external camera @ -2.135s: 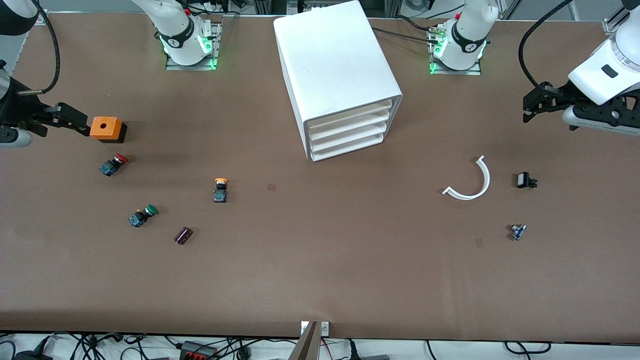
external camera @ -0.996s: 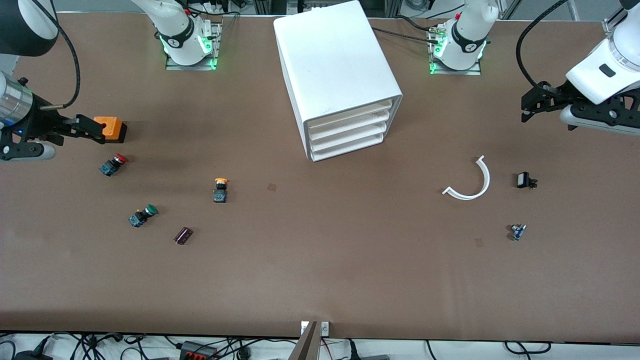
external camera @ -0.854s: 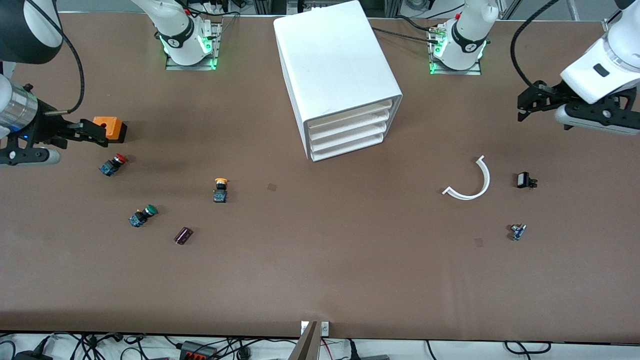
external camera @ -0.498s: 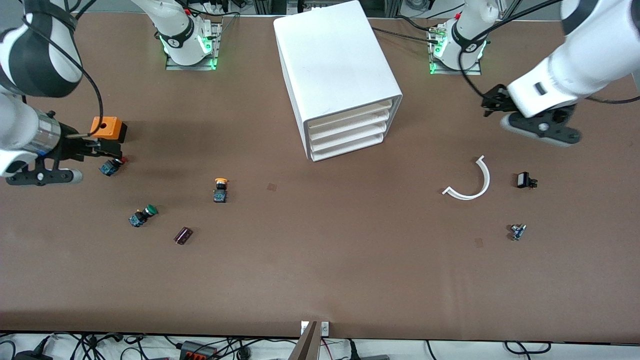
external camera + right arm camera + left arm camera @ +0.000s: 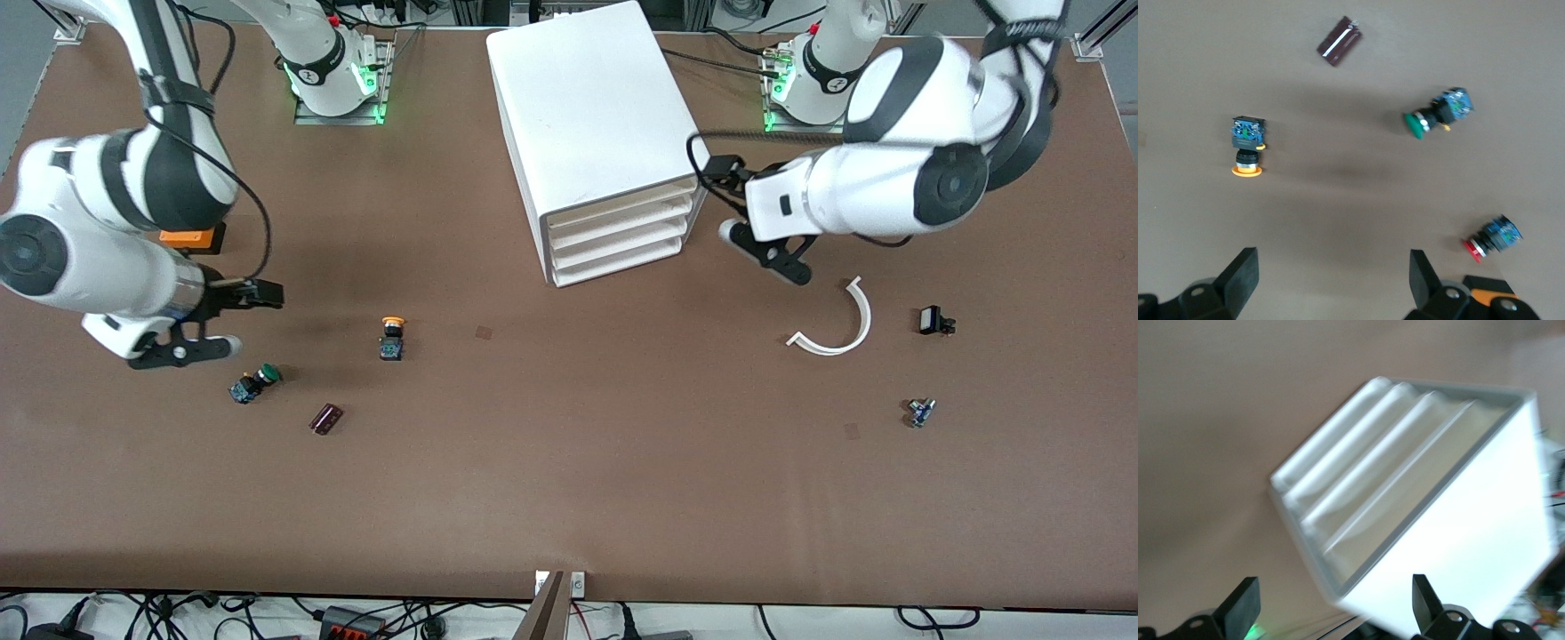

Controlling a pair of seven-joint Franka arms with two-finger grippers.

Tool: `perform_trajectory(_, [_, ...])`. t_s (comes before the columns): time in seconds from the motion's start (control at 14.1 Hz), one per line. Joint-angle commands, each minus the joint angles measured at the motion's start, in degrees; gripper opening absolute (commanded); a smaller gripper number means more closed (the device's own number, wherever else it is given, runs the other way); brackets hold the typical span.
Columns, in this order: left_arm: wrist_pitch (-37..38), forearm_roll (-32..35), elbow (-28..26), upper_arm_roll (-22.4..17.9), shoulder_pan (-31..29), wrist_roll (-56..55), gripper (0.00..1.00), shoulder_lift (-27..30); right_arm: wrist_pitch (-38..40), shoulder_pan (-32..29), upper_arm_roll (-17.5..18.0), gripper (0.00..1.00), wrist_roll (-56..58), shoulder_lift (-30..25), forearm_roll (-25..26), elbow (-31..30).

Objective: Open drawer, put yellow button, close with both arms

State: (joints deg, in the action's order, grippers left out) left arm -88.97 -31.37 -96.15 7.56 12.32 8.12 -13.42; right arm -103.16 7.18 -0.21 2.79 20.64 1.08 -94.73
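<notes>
While both fingers sets gape — brown table (image 5: pixel 569 462) bears cabinet (image 5: pixel 596 116), yellow button (image 5: pixel 392 337).

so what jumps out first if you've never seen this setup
The big white cabinet stands mid-table, all four drawers shut, with the open left gripper beside it. The open right gripper hangs over bare table between the yellow button and the orange box.

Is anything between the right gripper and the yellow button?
Nothing visible: bare table lies between the open right gripper and the yellow button. The green button and dark cylinder lie nearer the front camera, off that line.
</notes>
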Motion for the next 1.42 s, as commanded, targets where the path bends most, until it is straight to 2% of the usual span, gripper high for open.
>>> perform_trajectory(0.0, [-3.84,-8.67,-5.61,-0.18,-2.11,12.55,1.0,-2.03,-2.74,2.57,0.03,1.0,-0.59,4.47,0.33,0.43])
perform_trajectory(0.07, [-5.67,-13.49,-9.03,-0.18,-2.21,19.23,1.0,-3.01,-4.06,3.01,0.03,1.0,-1.38,5.97,0.07,0.51])
perform_trajectory(0.21, [-10.77,-24.57,-15.28,-0.18,-2.47,25.87,1.0,-3.02,-7.92,3.89,0.03,1.0,-3.05,8.96,-0.02,0.51])
perform_trajectory(0.36, [-12.28,-29.87,-17.32,-0.18,-1.86,28.43,0.89,-3.54,-10.47,4.42,0.12,1.0,-4.89,11.6,-0.2,0.51])
perform_trajectory(0.64, [-11.84,-30.15,-18.63,0.61,-1.86,32.02,0.67,-4.85,-13.73,7.58,0.03,1.0,-10.85,15.99,-1.87,1.99])
perform_trajectory(0.71, [-11.75,-30.24,-18.99,0.61,-2.12,34.48,0.66,-5.65,-13.82,8.11,0.03,1.0,-13.31,17.05,-1.96,2.96])
perform_trajectory(1.0, [-11.67,-30.77,-20.39,1.05,-2.3,35.38,0.65,-5.74,-16.9,9.96,0.12,1.0,-16.41,19.52,-3.35,3.41])
perform_trajectory(1.14, [-10.88,-31.21,-21.01,1.14,-1.95,35.47,0.65,-5.83,-16.73,10.05,0.12,1.0,-16.76,19.87,-5.11,3.24])
perform_trajectory(1.35, [-9.47,-32.18,-21.19,1.93,-2.12,35.47,0.65,-5.74,-16.37,10.57,0.12,1.0,-16.76,20.83,-5.21,2.89])
